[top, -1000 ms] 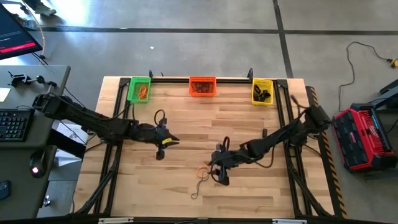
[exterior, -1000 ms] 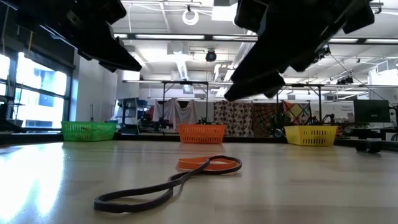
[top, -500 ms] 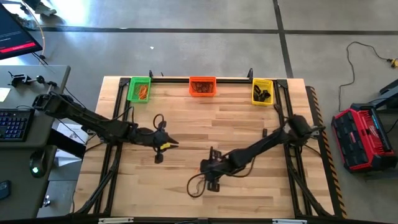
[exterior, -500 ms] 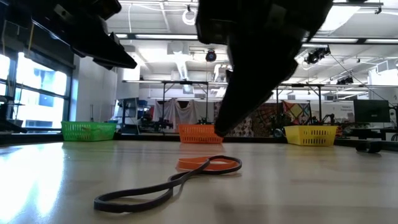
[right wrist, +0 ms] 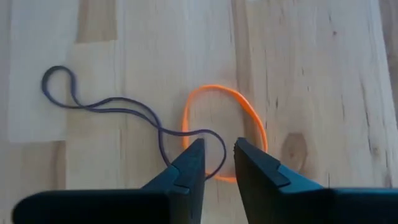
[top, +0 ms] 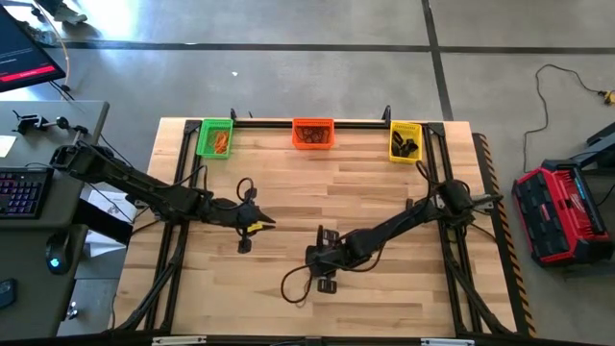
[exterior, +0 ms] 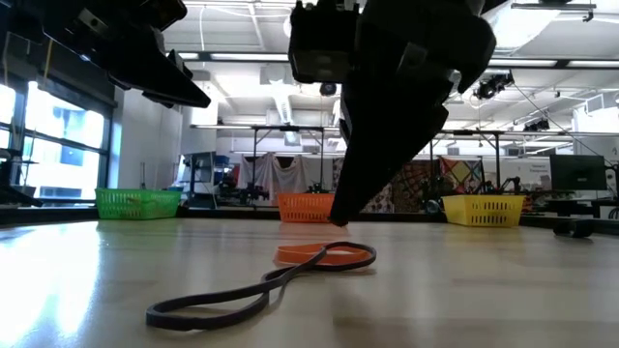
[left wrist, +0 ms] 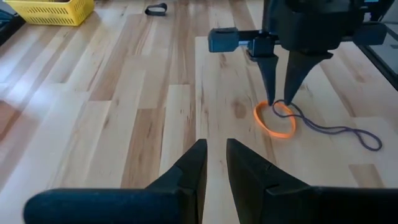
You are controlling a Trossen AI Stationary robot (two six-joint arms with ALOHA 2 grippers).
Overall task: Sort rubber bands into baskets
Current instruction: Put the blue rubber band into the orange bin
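Right tool is down over the front-middle of the desk, fingers a narrow gap apart with nothing clamped between them yet; the tips straddle the spot where the dark band crosses the near rim of the orange band. Left tool hangs above the left-centre of the desk, well apart from the bands, fingers nearly together and empty. Risk 1: the two bands overlap right at the pinch point, so closing there likely takes both at once; they appear to belong to different colours, so one would end up in the wrong basket. Risk 2: the bands lie flat and thin on the wood, so the tips may close above them and come up empty, or scrape the desk if pressed lower. Risk 3: if only one band is caught, the floppy other loop may drag along with it and drop somewhere on the way to the far edge. Count: two arms; two loose bands under the right tool (one orange, one dark), plus a thick black object, not a band, lying near the yellow basket; three baskets on the far edge, green basket, orange basket and yellow, each already holding bands, too small to count.
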